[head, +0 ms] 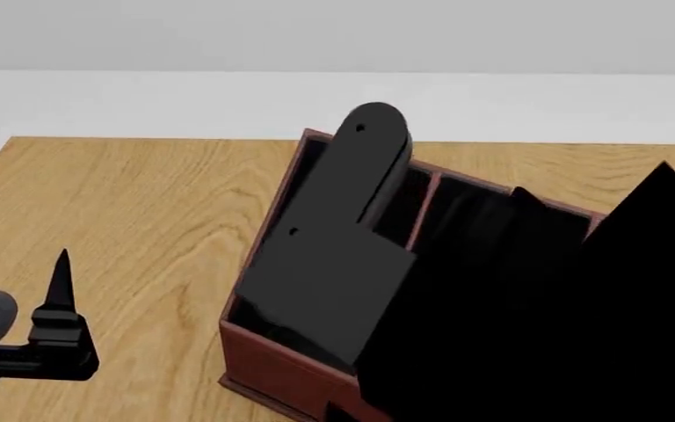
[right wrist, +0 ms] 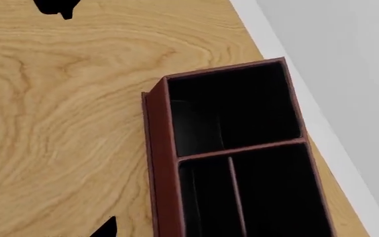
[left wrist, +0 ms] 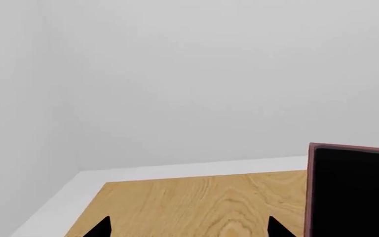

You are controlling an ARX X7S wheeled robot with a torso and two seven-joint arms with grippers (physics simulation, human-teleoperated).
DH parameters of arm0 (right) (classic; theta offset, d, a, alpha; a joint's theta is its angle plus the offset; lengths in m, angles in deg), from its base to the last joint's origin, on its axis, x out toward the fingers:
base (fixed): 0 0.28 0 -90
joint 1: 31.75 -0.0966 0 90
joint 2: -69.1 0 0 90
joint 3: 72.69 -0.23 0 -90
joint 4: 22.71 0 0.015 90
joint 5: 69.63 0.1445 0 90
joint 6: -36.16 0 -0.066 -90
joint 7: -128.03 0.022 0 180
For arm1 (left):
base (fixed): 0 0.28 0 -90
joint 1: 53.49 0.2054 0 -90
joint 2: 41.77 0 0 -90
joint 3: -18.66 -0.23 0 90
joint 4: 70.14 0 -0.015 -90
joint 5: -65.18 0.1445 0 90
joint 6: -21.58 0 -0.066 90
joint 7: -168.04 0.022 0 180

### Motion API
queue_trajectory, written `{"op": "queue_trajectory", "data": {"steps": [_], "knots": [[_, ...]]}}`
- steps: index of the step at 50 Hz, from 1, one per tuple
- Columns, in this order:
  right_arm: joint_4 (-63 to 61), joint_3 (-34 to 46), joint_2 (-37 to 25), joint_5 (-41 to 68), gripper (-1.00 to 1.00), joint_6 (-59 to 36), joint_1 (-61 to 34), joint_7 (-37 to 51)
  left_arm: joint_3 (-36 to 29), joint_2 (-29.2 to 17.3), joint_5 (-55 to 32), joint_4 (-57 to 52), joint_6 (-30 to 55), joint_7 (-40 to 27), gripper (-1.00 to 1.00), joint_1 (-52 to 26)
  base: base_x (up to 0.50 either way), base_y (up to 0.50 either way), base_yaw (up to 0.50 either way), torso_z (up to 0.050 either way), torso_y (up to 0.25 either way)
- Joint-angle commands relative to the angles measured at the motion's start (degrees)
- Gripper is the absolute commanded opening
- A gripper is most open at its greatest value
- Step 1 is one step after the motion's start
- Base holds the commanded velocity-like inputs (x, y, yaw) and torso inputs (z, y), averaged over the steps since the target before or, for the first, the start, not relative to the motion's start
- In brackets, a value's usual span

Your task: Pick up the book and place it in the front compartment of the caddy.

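Left wrist view: light wooden table (left wrist: pixel 196 207); a corner of the reddish-brown leather-look caddy (left wrist: pixel 354 192) with black interior shows. Two black fingertips (left wrist: pixel 100 228) stand well apart with nothing between them.

Head view: left gripper (head: pixel 56 330) hovers over bare wood beside the caddy. The black right arm (head: pixel 350 246) hangs over the caddy, hiding its gripper.

Right wrist view: caddy compartments directly below. Right claw state cannot be told. The book is not visible in any view.
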Motion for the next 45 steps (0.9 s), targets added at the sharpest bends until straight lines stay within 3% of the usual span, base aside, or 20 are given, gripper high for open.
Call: {"op": "queue_trajectory", "data": {"steps": [1, 45], "knots": [[0.83, -1.04, 1.2, -0.08, 1.0, 1.43, -1.03, -6.1, 0.98, 0.84, 0.44, 0.33, -1.28, 1.3, 1.0, 0.01, 0.0, 0.0, 0.0, 0.0, 0.0], [-3.68, 10.25, 0.39, 10.8, 1.0, 3.44, -4.99, -10.89, 0.61, 0.14, -0.45, 0.7, -2.05, 0.35, 1.0, 0.25, 0.0, 0.0, 0.0, 0.0, 0.0]]}}
